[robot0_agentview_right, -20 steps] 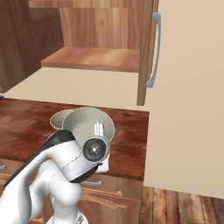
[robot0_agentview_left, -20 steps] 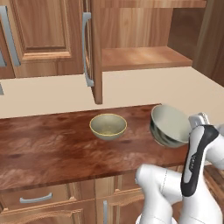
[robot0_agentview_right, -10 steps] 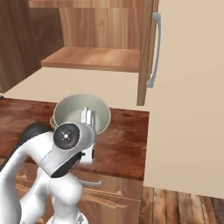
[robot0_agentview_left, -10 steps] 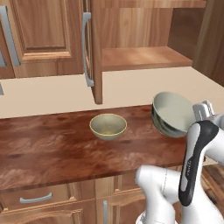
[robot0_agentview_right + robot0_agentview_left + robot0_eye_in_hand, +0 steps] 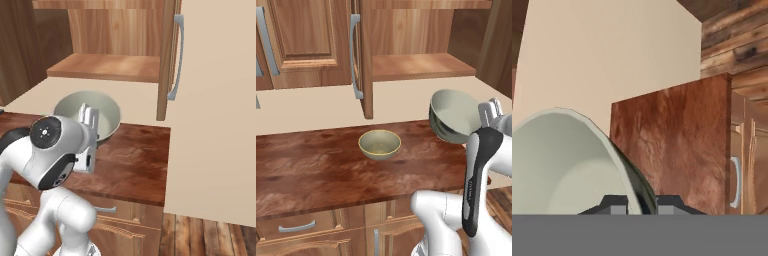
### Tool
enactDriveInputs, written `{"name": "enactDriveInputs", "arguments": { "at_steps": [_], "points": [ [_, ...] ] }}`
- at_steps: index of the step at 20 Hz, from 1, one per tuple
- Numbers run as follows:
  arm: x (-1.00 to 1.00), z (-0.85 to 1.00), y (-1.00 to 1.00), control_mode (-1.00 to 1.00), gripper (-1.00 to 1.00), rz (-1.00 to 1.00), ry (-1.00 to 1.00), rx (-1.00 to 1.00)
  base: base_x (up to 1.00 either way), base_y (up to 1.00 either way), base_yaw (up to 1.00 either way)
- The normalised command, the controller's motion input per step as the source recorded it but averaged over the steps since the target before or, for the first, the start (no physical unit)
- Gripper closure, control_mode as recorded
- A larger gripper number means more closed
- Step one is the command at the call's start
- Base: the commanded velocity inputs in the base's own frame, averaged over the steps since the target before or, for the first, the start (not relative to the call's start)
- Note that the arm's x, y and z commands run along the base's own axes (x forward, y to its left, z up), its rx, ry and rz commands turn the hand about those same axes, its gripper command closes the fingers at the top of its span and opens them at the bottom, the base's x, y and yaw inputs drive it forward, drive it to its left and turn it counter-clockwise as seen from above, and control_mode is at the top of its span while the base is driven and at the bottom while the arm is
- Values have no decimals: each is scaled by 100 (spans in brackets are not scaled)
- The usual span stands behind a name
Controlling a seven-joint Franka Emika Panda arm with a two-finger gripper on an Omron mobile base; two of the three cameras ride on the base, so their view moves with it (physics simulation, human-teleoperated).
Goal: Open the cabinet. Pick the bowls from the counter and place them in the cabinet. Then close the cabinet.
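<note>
Over the long reddish-brown glossy wooden counter (image 5: 316,165), the medium-brown wall cabinet (image 5: 416,65) stands open, its shelf bare. My gripper (image 5: 643,202) has lifted the larger grey-green ceramic bowl (image 5: 453,116) higher off the counter than a second ago, fingers pinched narrow on its rim, bowl tilted. 1 beige-olive bowl (image 5: 379,144) waits on the counter. The open right door (image 5: 167,55) hangs near my path to the shelf.

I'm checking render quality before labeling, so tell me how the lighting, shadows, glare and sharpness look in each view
Left base view: even light, soft sheen on the counter, everything sharp, the beige bowl casting almost no shadow. Right base view: the cabinet shelf is brightly lit, its left wall dark. Hand view: the grey-green bowl looms large at close range, rim between the fingertips; no blur or glare.
</note>
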Motion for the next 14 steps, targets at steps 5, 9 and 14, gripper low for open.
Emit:
{"name": "enactDriveInputs", "arguments": {
  "at_steps": [5,9,14],
  "points": [
    [-7,49,28,-100,100,-8,-5,0,0,0,0],
    [-12,50,18,-100,100,-7,-9,0,0,0,0],
    [-2,42,15,-100,100,-4,-13,0,0,0,0]
  ]
}}
